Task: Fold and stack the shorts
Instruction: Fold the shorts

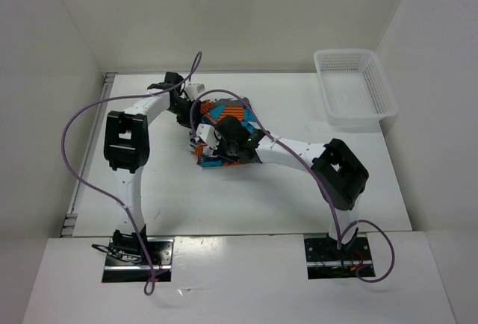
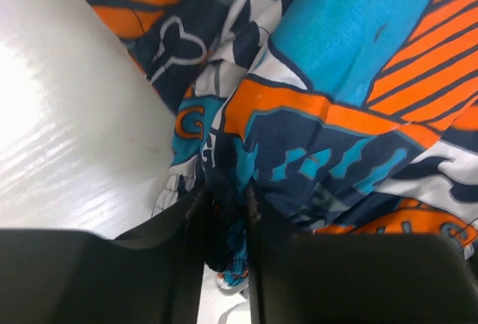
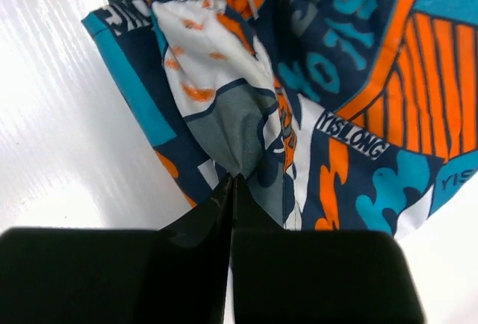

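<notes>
The shorts (image 1: pixel 226 110) lie bunched in a rumpled heap near the middle of the white table (image 1: pixel 187 193), a little toward the far side. From above, the heap runs longer from far to near than from left to right, leaning slightly toward the near left. The arms cover much of it, and I cannot tell which end is the waistband or which way the legs point.

The left gripper (image 2: pixel 226 208) meets the heap at its far left edge. Its fingers (image 2: pixel 190 227) stand only a narrow gap apart, with a dark blue and orange fold of the cloth clamped between them.

The right gripper (image 3: pixel 230 189) is on the near part of the heap. Its jaws are pressed fully together, and the grey and white fabric puckers to a point right at the tips, pinched there.

A white mesh basket (image 1: pixel 357 117) sits at the far right of the table, well apart from the shorts.
</notes>
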`<action>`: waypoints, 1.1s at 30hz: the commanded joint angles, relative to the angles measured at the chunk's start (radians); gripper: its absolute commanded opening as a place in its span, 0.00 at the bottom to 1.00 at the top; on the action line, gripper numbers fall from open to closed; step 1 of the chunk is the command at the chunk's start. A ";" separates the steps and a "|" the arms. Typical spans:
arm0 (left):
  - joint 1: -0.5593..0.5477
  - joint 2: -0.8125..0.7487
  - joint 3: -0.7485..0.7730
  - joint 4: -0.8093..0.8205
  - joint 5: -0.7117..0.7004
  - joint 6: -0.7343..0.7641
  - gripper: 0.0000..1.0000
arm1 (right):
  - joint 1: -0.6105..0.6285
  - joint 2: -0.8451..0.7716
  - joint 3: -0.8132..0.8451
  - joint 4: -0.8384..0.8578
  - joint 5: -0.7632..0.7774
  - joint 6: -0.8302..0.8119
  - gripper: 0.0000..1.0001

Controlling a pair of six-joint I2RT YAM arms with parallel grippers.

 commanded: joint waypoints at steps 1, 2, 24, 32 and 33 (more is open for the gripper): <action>-0.001 0.015 0.079 0.009 0.014 0.005 0.28 | -0.004 -0.004 -0.028 0.058 -0.003 -0.023 0.01; -0.001 0.015 0.093 0.009 -0.001 0.005 0.26 | -0.004 -0.013 -0.040 0.058 -0.003 -0.023 0.01; -0.010 0.107 0.315 -0.012 -0.058 0.005 0.66 | 0.072 -0.139 -0.035 0.131 -0.009 -0.008 0.72; -0.010 -0.015 0.321 -0.040 -0.095 0.005 1.00 | -0.004 -0.169 0.052 0.133 0.001 0.212 0.71; -0.010 -0.063 0.303 -0.040 -0.108 0.005 1.00 | -0.024 -0.156 0.052 0.133 0.001 0.227 0.71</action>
